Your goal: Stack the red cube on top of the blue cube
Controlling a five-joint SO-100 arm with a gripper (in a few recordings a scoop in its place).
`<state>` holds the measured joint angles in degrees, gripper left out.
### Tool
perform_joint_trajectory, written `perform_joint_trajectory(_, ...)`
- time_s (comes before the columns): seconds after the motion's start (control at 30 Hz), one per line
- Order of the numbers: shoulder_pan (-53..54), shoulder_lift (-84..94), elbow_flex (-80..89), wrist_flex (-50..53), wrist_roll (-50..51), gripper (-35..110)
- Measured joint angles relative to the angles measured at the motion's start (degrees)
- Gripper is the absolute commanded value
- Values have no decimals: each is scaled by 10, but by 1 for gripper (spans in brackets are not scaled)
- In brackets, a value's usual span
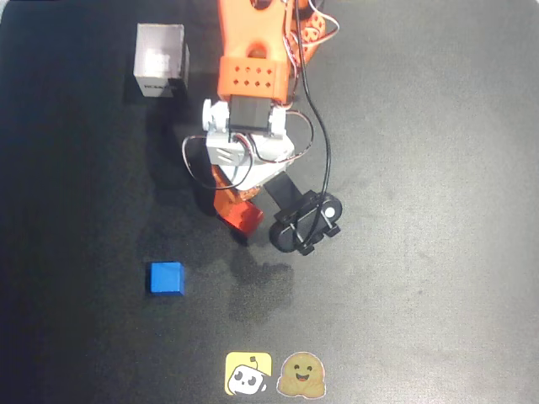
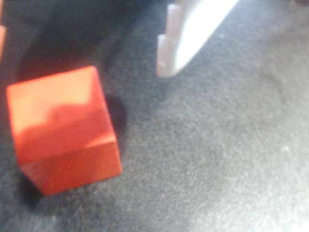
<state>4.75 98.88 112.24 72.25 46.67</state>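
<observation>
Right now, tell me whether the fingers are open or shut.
Open. In the wrist view the white finger stands clear of the red cube, with bare mat between them.

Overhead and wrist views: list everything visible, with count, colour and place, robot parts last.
red cube: one, red-orange, on the mat near the centre in the overhead view, at the gripper's tip; apart from the white finger in the wrist view.
blue cube: one, blue, alone on the mat, lower left of the red cube in the overhead view.
box: one, white-grey, upper left in the overhead view.
stickers: two, yellow and brown, bottom centre edge.
mat: one, black, under everything.
arm: one, orange and white with black cables, reaching down from the top centre.
gripper: one, orange and white fingers, open beside the red cube, not holding it.
</observation>
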Motion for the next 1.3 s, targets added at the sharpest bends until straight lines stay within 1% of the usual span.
perform_joint_trajectory(0.17, 0, 0, 0, 0, -70, 25)
perform_joint_trajectory(0.33, 0, 0, 0, 0, -106, 25)
perform_joint_trajectory(1.07, 9, -91, 2, -98, -117, 25)
perform_joint_trajectory(1.3, 8, -117, 2, -107, -112, 23)
